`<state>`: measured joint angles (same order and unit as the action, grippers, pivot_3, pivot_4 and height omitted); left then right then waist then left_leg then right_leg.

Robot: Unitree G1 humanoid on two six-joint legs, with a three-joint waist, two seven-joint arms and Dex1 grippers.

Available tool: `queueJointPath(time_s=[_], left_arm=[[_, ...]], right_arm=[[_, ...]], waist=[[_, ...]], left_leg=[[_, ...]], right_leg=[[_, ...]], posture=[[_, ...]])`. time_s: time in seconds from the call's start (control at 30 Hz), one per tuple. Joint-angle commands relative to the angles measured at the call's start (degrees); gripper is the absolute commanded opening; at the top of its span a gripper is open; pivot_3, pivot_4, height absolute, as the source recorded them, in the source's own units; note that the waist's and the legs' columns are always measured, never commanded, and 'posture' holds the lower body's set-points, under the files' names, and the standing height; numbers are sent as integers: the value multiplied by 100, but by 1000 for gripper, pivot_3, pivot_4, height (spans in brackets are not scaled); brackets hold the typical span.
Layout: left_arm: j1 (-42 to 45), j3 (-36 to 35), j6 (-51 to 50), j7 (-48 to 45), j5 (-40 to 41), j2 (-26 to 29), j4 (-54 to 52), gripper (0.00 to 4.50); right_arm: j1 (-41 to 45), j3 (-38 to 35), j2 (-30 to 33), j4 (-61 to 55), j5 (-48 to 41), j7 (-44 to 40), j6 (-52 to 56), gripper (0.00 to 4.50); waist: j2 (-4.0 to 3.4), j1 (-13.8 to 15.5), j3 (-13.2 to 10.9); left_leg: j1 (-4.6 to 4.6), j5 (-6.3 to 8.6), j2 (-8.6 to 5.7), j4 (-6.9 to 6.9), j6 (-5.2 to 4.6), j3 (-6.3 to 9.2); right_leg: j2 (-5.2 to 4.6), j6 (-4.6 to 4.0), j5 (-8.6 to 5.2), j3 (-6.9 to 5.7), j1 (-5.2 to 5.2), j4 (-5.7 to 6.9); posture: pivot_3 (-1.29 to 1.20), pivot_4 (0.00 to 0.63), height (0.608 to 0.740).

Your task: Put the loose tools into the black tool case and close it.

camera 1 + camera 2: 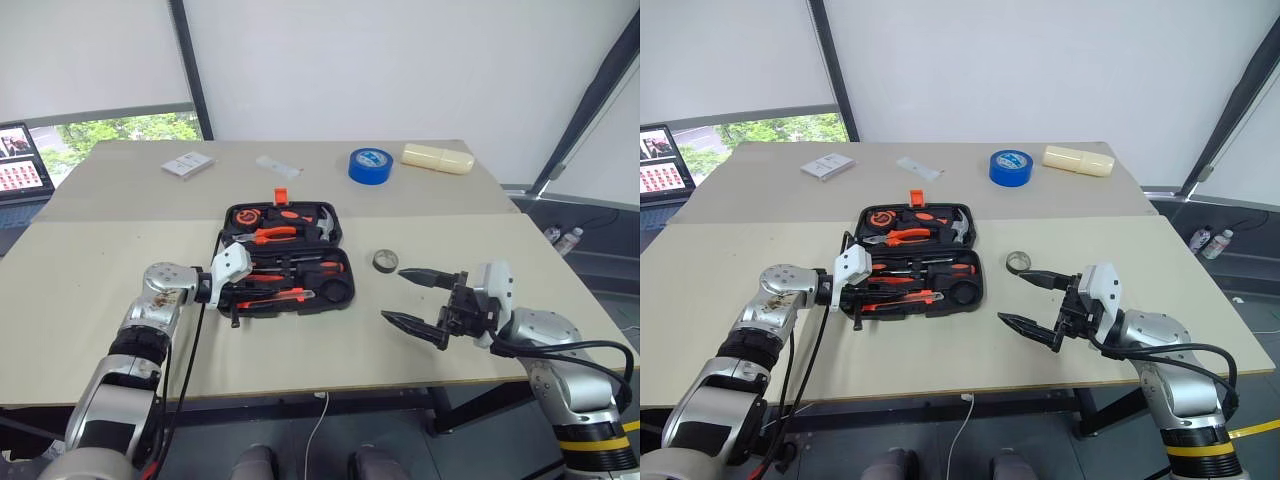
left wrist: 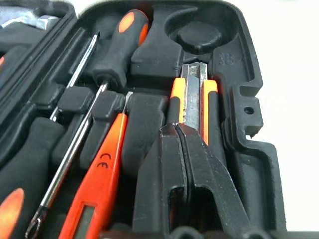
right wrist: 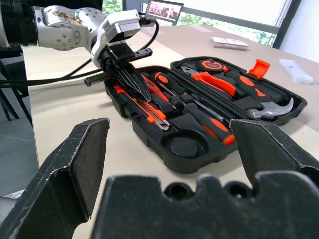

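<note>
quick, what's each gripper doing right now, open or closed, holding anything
Left gripper: closed, empty, tips over the utility knife in the tool case.
Right gripper: open, empty, beside the small tape roll.

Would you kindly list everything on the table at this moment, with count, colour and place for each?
tool case: one, black, open at the table's centre
utility knife: one, orange-black, in the case's near edge recess
slim screwdriver: one, orange, in the case beside the knife
black-and-orange screwdrivers: two, in the case's near half
small tape roll: one, dark, on the table right of the case
big tape roll: one, blue, far side
cylinder: one, cream, right of the blue roll
left hand: shut, over the knife
right hand: open, above the table near the small roll
</note>
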<state>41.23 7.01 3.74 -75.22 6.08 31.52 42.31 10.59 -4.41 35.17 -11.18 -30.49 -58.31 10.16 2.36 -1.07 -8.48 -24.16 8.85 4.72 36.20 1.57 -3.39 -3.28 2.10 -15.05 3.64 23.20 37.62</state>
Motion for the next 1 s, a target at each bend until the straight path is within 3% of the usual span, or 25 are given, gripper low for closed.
queueJointPath(time_s=[0.03, 0.17, 0.27, 0.47, 0.6, 0.77, 0.93, 1.0], left_arm=[[-113, 153, 189, 120, -354, 111, 601, 63], [-107, -503, 293, -264, 606, -129, 295, 63], [-284, -960, -11, -407, 1166, 30, -444, 811], [-1436, -1754, -509, -143, 1847, 560, -2242, 3031], [-2452, -2162, -502, -87, 2051, 778, -2851, 4372], [-3050, -2510, -775, -71, 2492, 841, -3217, 4372], [-3070, -2525, -933, 83, 2757, 722, -3670, 4372], [-3032, -2398, -1033, 131, 2798, 646, -3850, 4372]], right_arm=[[-35, -278, 52, -105, -66, 48, -74, 4500], [-230, -479, 99, -238, -93, 102, -66, 4500], [-735, -884, 224, -373, -121, 91, -157, 4500], [-1833, -1823, 190, -83, 102, 279, -641, 4500], [-2051, -1962, 122, 317, 427, 518, -978, 4500], [-1330, -1520, 406, 287, 721, 774, -498, 4500], [93, -533, 864, 315, 926, 833, 969, 4500], [1167, 185, 908, 735, 1216, 632, 1552, 4500]], waist=[[0, 0, 0], [0, -1, 0], [4, 22, -6], [9, 25, -9], [6, -9, -11], [9, -9, -16], [6, -1, -19], [7, 14, -18]], left_leg=[[0, 0, 0, -1, 0, 0], [6, 0, 0, -3, 0, 1], [-17, 0, 1, -4, 0, 1], [-53, 2, -3, -24, -1, 1], [-34, 4, -2, -30, -1, -5], [-15, 27, 2, -28, 38, -9], [-22, 30, -2, -24, 45, -16], [-22, 29, -2, -24, 42, -14]], right_leg=[[1, 0, 0, 0, 0, 1], [1, -1, 0, 1, -1, 2], [0, -3, -1, 0, 16, -1], [-3, -22, 10, 1, 47, -17], [-3, -13, 1, 6, 42, -17], [-6, -48, -11, 8, 38, -17], [-15, -62, 6, 15, 62, -22], [-10, -60, 8, 14, 62, -20]], posture=[[0, 150, 740], [0, 150, 740], [0, 150, 740], [0, 150, 740], [0, 150, 740], [0, 150, 740], [0, 150, 740], [0, 150, 740]])
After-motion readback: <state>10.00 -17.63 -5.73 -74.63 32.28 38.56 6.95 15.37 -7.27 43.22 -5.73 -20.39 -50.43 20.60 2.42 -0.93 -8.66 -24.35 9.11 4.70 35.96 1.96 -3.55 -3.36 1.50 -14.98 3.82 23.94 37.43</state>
